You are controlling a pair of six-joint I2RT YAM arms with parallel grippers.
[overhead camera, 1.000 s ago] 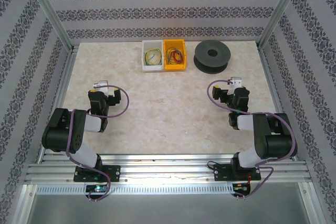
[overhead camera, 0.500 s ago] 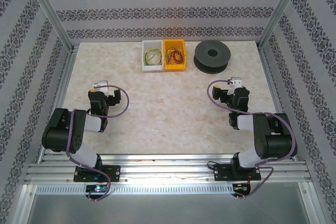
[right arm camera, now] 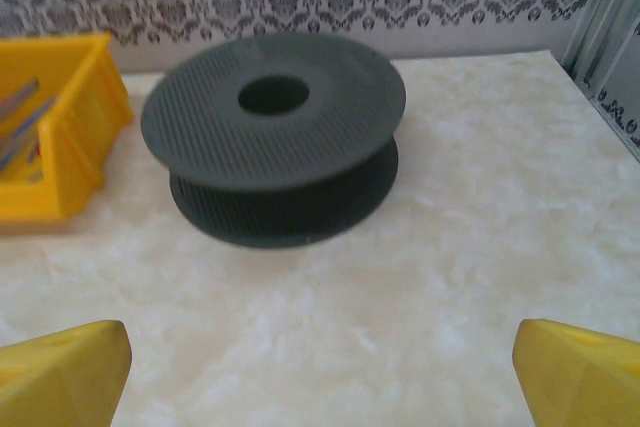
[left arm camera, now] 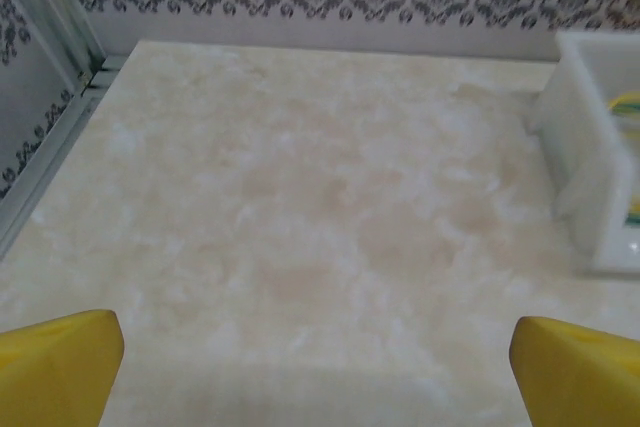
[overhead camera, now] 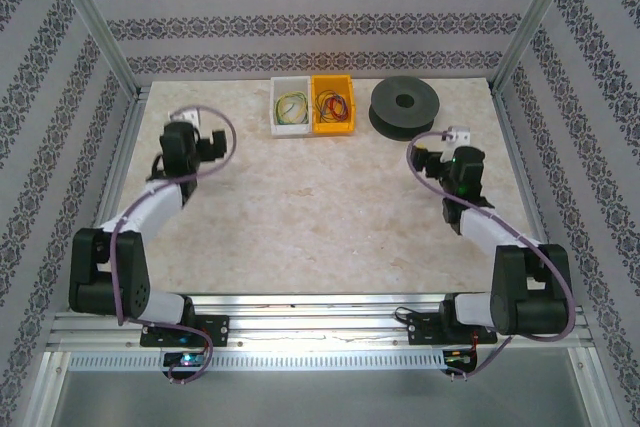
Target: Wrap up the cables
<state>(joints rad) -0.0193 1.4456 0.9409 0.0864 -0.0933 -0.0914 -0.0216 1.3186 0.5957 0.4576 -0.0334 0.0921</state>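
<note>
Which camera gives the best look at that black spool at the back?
The right wrist view: the black spool sits close and whole, its centre hole plain. The top external view shows the spool small, right of the yellow bin. The left wrist view faces the white bin.

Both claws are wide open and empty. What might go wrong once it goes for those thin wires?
The cables lie tangled in the white bin and the yellow bin, so the left claw might lift a whole clump or drag a bin along. They are very thin, so a grasp could easily miss. The right claw faces the black spool, which looks unfastened and might slide if nudged.
</note>
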